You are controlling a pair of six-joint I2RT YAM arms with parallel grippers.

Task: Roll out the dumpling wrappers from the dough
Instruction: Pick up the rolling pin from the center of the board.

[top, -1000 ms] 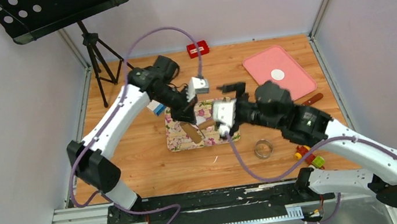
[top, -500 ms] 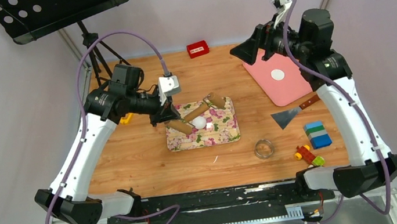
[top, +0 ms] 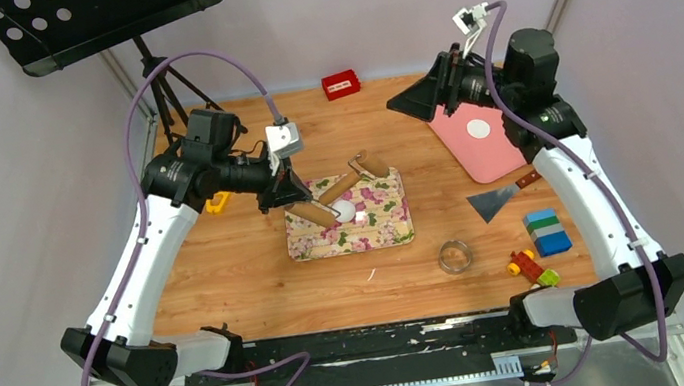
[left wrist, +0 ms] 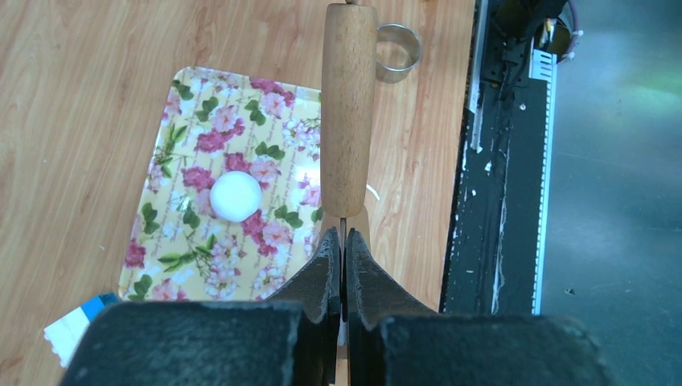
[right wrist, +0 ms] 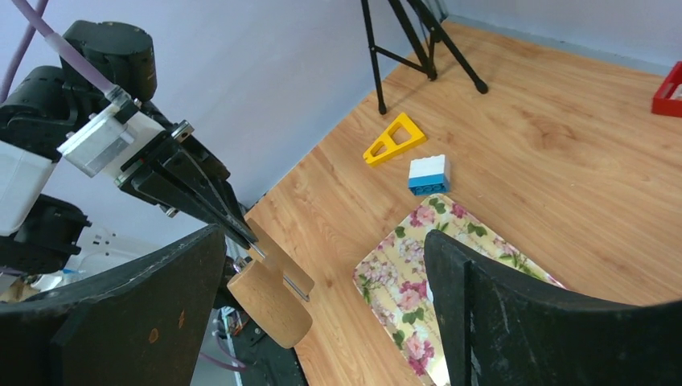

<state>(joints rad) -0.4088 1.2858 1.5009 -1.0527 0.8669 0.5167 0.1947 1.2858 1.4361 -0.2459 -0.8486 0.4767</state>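
The dough [top: 345, 211] is a small white ball on the floral tray [top: 373, 229]; it also shows in the left wrist view [left wrist: 236, 195]. My left gripper [top: 283, 193] is shut on the thin end of a wooden rolling pin [top: 313, 214], whose roller [left wrist: 348, 104] is up in the air, well above the dough. My right gripper [top: 421, 99] is open and empty, raised at the back right over the pink tray [top: 503, 145]. One round white wrapper [top: 479, 129] lies on that pink tray. The metal ring cutter [top: 454, 256] stands on the table in front of the floral tray.
A metal scraper [top: 505, 194], stacked blocks [top: 547, 231] and a small toy [top: 530, 267] lie at the right. A red box [top: 340, 83] sits at the back. A yellow triangle [right wrist: 394, 138] and a white-and-blue block [right wrist: 427, 174] lie left of the floral tray, near a tripod [top: 164, 87].
The right arm has left the floral tray and risen to the back right over the pink tray, open. The left arm has drawn back left, still holding the rolling pin well above the dough.
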